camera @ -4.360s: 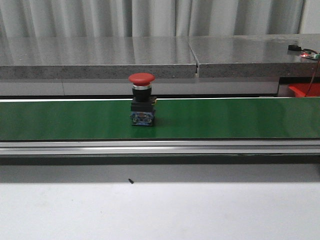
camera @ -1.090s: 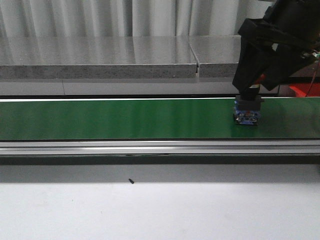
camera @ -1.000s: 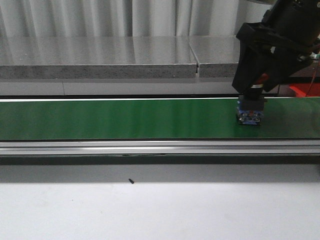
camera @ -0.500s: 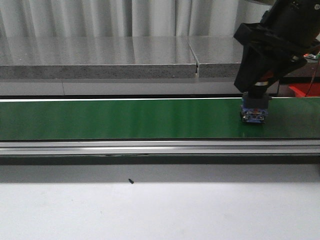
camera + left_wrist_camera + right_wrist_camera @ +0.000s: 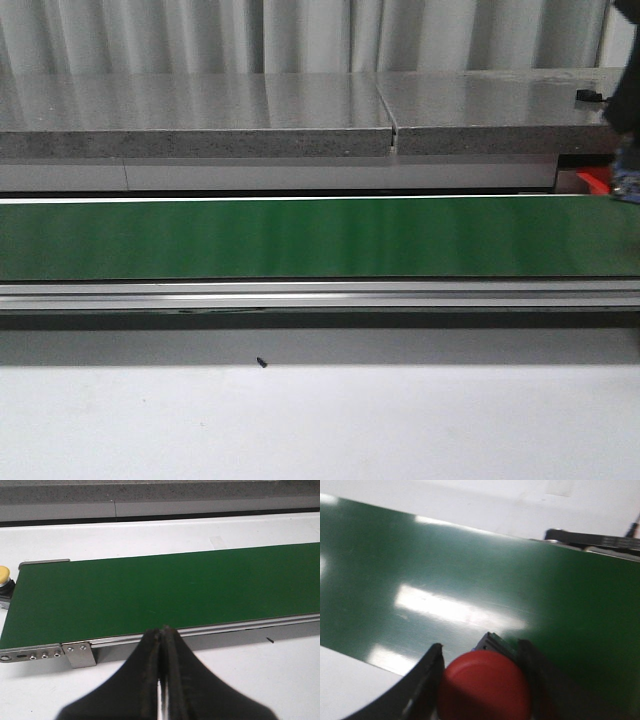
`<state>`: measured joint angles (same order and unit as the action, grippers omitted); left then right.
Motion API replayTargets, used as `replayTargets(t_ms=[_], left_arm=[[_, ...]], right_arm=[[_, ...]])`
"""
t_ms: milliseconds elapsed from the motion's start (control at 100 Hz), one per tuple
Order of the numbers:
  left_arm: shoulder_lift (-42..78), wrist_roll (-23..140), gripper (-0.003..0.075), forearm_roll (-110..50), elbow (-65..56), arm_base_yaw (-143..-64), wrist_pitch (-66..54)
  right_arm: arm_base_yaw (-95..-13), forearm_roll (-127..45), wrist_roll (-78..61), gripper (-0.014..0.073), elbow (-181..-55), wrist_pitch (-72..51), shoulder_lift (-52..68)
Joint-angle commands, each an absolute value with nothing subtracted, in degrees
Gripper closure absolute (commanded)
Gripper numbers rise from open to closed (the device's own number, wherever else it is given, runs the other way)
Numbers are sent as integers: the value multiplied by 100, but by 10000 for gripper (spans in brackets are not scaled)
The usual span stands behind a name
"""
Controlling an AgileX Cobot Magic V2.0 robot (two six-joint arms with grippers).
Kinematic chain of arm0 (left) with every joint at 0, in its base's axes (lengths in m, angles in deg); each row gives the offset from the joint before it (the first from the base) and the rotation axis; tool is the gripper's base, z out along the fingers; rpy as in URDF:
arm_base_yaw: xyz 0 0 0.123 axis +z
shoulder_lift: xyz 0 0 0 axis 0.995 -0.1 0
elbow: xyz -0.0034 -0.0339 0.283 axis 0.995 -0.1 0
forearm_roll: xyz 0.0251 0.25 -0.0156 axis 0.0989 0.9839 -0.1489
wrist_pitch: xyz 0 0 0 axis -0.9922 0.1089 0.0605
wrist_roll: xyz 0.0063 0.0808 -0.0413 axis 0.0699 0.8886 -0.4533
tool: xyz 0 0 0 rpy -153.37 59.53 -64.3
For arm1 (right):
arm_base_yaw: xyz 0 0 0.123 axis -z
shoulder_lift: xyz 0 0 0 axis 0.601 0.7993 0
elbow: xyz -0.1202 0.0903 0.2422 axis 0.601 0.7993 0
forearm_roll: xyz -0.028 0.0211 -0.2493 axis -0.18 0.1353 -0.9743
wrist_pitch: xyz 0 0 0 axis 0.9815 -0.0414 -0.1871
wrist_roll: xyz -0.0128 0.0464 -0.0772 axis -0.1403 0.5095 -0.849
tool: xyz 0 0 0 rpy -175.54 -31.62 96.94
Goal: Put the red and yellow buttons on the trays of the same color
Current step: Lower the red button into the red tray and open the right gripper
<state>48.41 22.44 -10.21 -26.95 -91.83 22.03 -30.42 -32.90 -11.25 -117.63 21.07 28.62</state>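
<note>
You're carrying the red button [image 5: 485,686] now: right gripper [image 5: 480,667] is pinching it above the green belt [image 5: 470,580], at its right end. Left gripper [image 5: 161,680] is idling, fingers pressed together. Next you're needing the red tray [image 5: 598,180], then lower and release upright.

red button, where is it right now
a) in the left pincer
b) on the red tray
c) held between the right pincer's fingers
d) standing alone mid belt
c: the right wrist view shows the red button clamped in the right pincer above the green belt, while the left pincer is shut on nothing.
</note>
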Motion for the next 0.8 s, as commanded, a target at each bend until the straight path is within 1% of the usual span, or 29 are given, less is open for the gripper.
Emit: replayTargets(t_ms=[0, 130, 250, 550, 790], left_arm=[[4817, 2198, 739, -1072, -2546, -9229, 1796], [4817, 2198, 739, -1072, -2546, -9229, 1796], [4817, 2198, 739, -1072, -2546, -9229, 1796], [4817, 2198, 739, -1072, -2546, -9229, 1796], [4817, 2198, 739, -1072, -2546, -9229, 1796]], right_arm=[[-2566, -3161, -971, 359, -11781, 1839, 2505], [-1779, -3154, -641, 359, -11668, 1819, 2426], [-1401, -3130, -542, 359, -11668, 1606, 2426], [-1086, -3130, -192, 359, -11690, 247, 2565], [-925, -3130, -137, 359, -12199, 425, 3255]])
